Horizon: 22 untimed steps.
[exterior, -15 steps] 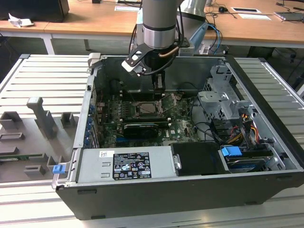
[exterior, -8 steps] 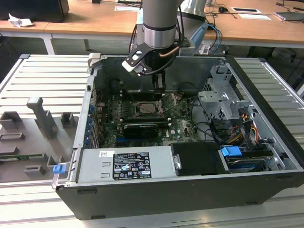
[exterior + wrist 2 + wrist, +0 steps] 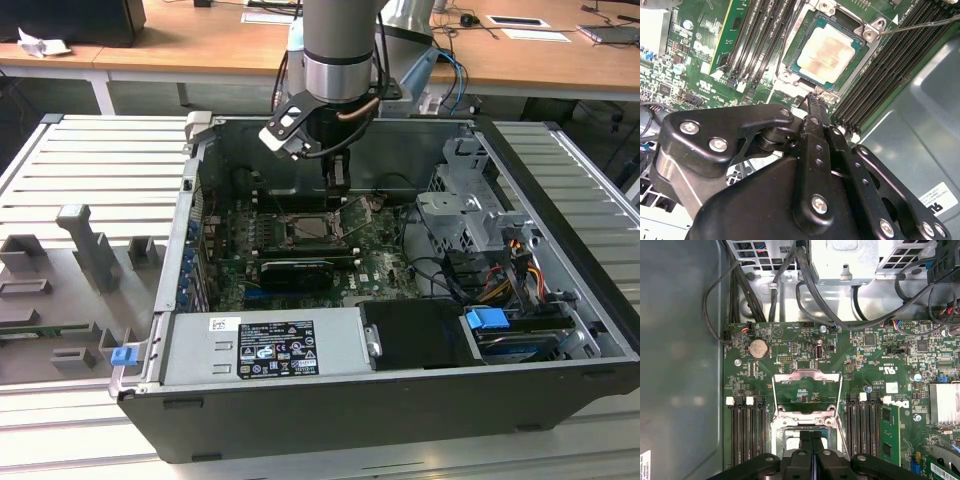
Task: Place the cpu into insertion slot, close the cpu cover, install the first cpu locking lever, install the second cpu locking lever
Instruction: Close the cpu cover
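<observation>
Since cpu sits in insertion slot, cover-closing looks in hand: end effector, pressed together and empty, hangs near cpu cover raised at slot's 3 o'clock in the exterior view, probably needing a downward push.

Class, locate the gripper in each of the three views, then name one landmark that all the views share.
Exterior view: gripper hangs under the arm, by the insertion slot.
Second wrist view: gripper at the slot's edge, beside the cpu.
First wrist view: gripper in front of the open cpu cover.
Shared landmark: the memory slots.
</observation>
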### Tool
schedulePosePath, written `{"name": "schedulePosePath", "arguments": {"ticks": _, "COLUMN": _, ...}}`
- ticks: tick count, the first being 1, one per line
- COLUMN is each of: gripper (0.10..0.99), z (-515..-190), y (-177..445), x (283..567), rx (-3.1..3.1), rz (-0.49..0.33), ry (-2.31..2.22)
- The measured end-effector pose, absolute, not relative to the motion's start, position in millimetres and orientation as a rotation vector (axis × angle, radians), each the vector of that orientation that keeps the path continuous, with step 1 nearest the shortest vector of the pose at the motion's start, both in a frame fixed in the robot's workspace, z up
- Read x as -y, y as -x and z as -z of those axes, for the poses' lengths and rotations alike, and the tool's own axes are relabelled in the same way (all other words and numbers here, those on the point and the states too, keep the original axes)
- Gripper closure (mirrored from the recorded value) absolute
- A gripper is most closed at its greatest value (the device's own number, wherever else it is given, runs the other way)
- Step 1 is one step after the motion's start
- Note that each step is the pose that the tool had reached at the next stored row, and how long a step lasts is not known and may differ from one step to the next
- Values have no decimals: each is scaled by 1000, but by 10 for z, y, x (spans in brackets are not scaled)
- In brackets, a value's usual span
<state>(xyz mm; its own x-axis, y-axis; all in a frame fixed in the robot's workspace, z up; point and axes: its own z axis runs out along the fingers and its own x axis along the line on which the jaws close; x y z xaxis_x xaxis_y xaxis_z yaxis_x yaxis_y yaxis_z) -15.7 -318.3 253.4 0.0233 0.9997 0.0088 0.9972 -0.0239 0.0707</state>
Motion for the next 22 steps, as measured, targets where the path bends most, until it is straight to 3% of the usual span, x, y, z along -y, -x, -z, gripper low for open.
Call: {"name": "schedulePosePath", "arguments": {"ticks": 22, "gripper": 980, "z": -2582, "y": 109, "x": 3181, "rx": -2163, "rz": -86, "ry": -2215}}
